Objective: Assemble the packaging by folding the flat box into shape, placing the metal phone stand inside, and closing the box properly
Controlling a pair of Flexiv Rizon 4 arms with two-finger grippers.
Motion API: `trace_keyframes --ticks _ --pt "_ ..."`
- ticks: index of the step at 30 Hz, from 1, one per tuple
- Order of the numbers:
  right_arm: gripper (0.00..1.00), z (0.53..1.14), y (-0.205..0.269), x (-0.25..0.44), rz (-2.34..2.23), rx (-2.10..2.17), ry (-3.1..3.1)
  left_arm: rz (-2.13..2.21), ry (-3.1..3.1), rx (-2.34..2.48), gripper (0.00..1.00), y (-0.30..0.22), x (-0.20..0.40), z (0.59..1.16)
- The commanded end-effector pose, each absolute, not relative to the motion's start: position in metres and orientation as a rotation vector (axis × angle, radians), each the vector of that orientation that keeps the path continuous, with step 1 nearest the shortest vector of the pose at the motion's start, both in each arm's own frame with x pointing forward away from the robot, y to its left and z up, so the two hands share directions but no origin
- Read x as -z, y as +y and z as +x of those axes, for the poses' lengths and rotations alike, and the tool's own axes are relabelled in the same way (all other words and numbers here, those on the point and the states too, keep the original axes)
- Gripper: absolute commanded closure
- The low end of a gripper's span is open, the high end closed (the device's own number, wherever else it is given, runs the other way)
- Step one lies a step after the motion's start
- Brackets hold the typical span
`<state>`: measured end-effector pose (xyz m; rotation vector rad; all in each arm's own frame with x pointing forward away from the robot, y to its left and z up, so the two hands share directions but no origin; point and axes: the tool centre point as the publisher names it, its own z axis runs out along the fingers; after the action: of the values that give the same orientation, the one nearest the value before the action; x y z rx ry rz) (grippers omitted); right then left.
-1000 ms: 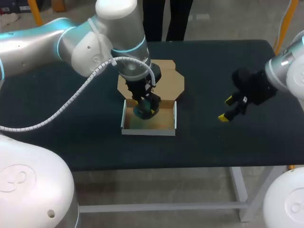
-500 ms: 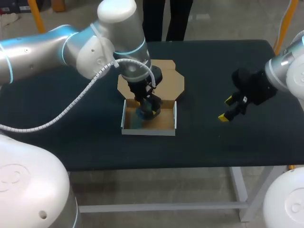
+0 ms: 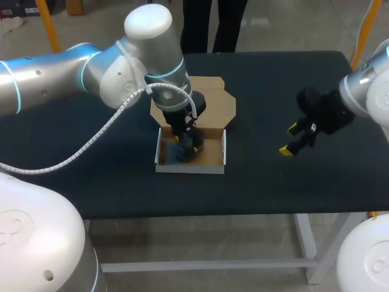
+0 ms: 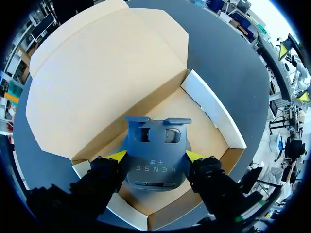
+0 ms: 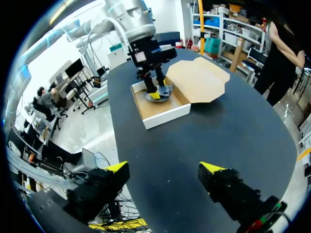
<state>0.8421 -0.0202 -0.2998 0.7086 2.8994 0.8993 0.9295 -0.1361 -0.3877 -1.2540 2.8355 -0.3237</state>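
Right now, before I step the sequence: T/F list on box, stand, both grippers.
1. The left gripper is shut on the phone stand, with a finger on each of its sides. True.
2. The lid is folded shut over the box. False: the lid lies open, flat on the table behind the box.
3. The phone stand is within the box's walls. True.
4. The right gripper grips the box's side wall. False: it is open and empty, well apart from the box, over bare table.
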Motion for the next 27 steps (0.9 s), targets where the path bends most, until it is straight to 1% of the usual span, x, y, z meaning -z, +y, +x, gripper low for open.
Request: trace_keyframes --ticks 1,2,3,4,5,6,8,10,11,12,13,15,27 --pt "0.00 0.842 -0.022 0.299 0.705 -0.907 2.902 -1.254 2.818 0.314 1.00 -0.139 0.396 0.928" --pt "0.00 0.842 -0.022 0.299 0.705 -0.907 2.902 -1.254 2.816 0.314 1.00 -0.139 0.396 0.928" --pt "0.00 0.842 -0.022 0.299 0.705 -0.907 2.902 -1.257 2.810 0.312 0.96 -0.139 0.398 0.928" --pt "0.00 0.842 -0.022 0.299 0.705 -0.907 2.902 -1.260 2.809 0.309 0.73 -0.139 0.399 0.928" --pt "0.00 0.842 -0.022 0.299 0.705 -0.907 2.902 -1.262 2.809 0.308 0.64 -0.140 0.400 0.928" --pt "0.00 0.842 -0.022 0.299 0.705 -0.907 2.902 -1.263 2.807 0.306 0.59 -0.140 0.400 0.928" --pt "0.00 0.842 -0.022 0.299 0.705 -0.907 2.902 -1.269 2.804 0.303 0.54 -0.140 0.401 0.928" --pt "0.00 0.842 -0.022 0.299 0.705 -0.907 2.902 -1.273 2.801 0.304 0.34 -0.139 0.401 0.928" --pt "0.00 0.842 -0.022 0.299 0.705 -0.907 2.902 -1.274 2.800 0.304 0.33 -0.139 0.401 0.928" --pt "0.00 0.842 -0.022 0.299 0.705 -0.907 2.902 -1.276 2.799 0.305 0.27 -0.139 0.401 0.928" --pt "0.00 0.842 -0.022 0.299 0.705 -0.907 2.902 -1.278 2.797 0.307 0.15 -0.139 0.401 0.928" --pt "0.00 0.842 -0.022 0.299 0.705 -0.907 2.902 -1.280 2.789 0.308 0.00 -0.139 0.400 0.928" --pt "0.00 0.842 -0.022 0.299 0.705 -0.907 2.902 -1.323 2.757 0.311 0.00 -0.135 0.390 0.926"
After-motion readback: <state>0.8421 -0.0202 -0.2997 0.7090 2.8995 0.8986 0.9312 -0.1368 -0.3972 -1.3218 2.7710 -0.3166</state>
